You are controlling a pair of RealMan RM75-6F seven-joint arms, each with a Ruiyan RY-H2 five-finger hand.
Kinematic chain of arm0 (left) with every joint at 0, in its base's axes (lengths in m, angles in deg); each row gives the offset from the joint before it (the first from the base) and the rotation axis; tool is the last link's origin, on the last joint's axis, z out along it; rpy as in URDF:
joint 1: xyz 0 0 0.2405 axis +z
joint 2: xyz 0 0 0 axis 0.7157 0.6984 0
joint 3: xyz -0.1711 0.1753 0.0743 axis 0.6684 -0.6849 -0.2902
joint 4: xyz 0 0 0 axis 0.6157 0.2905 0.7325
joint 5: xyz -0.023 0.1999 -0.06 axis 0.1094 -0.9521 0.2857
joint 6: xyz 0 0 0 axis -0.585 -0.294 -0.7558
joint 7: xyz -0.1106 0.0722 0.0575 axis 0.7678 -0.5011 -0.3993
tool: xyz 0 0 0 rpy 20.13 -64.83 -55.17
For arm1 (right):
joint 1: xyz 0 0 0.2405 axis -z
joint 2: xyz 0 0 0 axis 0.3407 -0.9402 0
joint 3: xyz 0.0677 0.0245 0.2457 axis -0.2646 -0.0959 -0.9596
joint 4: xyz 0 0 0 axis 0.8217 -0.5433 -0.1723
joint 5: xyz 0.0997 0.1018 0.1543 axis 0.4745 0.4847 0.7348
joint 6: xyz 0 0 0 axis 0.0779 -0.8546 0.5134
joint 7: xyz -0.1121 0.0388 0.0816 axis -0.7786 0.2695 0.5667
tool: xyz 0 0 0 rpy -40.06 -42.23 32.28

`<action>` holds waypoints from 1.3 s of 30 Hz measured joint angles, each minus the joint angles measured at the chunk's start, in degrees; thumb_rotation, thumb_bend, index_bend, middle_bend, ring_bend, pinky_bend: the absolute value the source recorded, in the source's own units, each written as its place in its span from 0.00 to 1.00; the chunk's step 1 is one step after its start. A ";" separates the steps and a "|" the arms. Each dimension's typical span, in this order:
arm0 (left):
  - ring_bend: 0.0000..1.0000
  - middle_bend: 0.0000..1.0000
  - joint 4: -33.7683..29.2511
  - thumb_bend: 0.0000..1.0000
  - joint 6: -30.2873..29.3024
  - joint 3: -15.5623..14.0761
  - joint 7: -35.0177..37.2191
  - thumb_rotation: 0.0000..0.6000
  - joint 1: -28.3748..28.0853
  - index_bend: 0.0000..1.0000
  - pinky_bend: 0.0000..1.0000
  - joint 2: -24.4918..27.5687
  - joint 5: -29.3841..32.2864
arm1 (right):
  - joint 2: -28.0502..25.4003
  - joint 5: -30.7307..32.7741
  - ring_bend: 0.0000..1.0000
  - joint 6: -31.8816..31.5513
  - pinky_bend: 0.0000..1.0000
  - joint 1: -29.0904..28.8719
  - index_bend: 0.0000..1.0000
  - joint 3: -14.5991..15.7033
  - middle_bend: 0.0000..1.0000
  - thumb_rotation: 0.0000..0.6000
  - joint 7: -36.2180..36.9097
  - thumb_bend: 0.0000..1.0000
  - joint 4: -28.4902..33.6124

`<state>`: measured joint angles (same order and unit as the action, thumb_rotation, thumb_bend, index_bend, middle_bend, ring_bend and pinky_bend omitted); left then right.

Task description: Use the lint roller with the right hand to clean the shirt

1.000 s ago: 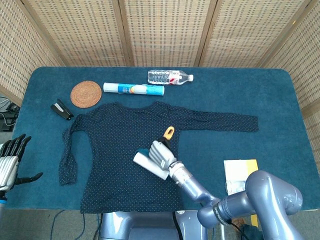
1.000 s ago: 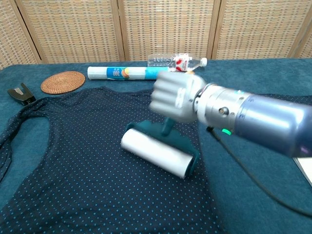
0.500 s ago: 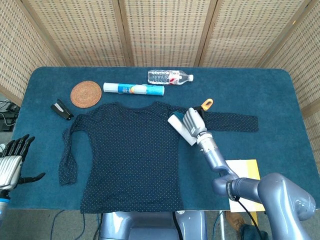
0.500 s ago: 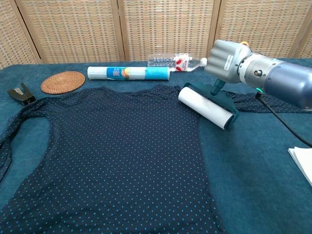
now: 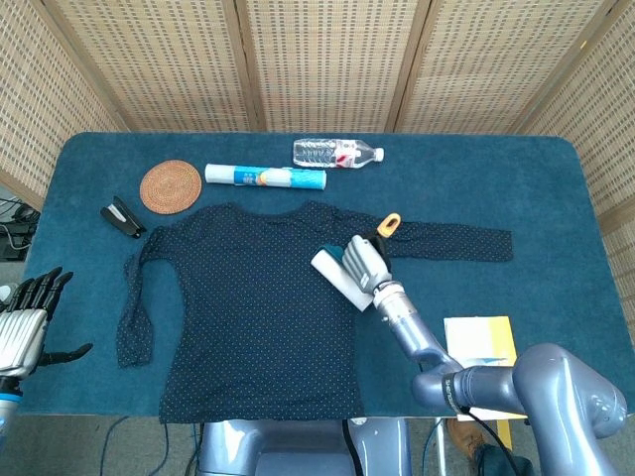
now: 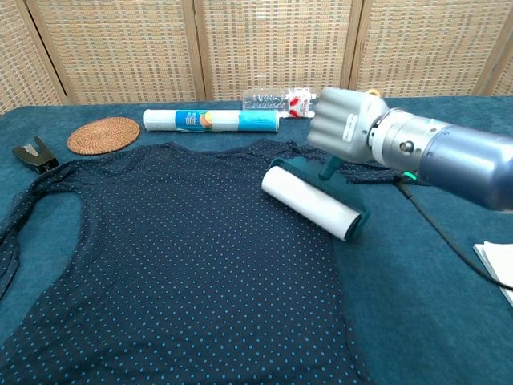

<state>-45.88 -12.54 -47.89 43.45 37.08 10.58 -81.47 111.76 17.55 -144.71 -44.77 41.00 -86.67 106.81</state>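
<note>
Gripping the lint roller (image 6: 313, 203), right hand (image 6: 343, 124) fingers wrapped tight.

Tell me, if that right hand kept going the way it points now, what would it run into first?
Probably the water bottle: the right hand with the lint roller points toward the table's far edge. Depth is unclear.

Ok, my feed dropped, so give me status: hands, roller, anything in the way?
Right hand grips lint roller, roller on shirt near right edge. Left hand open, off table's left edge. Nothing blocking roller's path.
</note>
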 measured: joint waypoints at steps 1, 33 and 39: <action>0.00 0.00 -0.03 0.00 -0.03 0.00 0.01 1.00 0.02 0.00 0.00 0.01 0.00 | 0.10 -0.46 1.00 -0.37 1.00 -0.07 0.72 0.10 0.98 1.00 -0.66 0.84 1.19; 0.00 0.00 0.04 0.00 -0.27 -0.20 0.10 1.00 0.10 0.00 0.00 0.05 -0.14 | 2.31 -13.02 1.00 -3.85 1.00 0.49 0.72 6.42 0.98 1.00 -11.42 0.84 21.28; 0.00 0.00 0.10 0.00 -0.36 -0.15 0.30 1.00 0.13 0.00 0.00 0.11 -0.12 | 1.64 -15.88 1.00 -2.33 1.00 0.45 0.72 6.66 0.98 1.00 -9.95 0.84 17.60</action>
<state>-45.79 -12.90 -48.05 43.75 37.22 10.69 -81.59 113.40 1.67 -147.04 -44.32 47.66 -96.62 124.41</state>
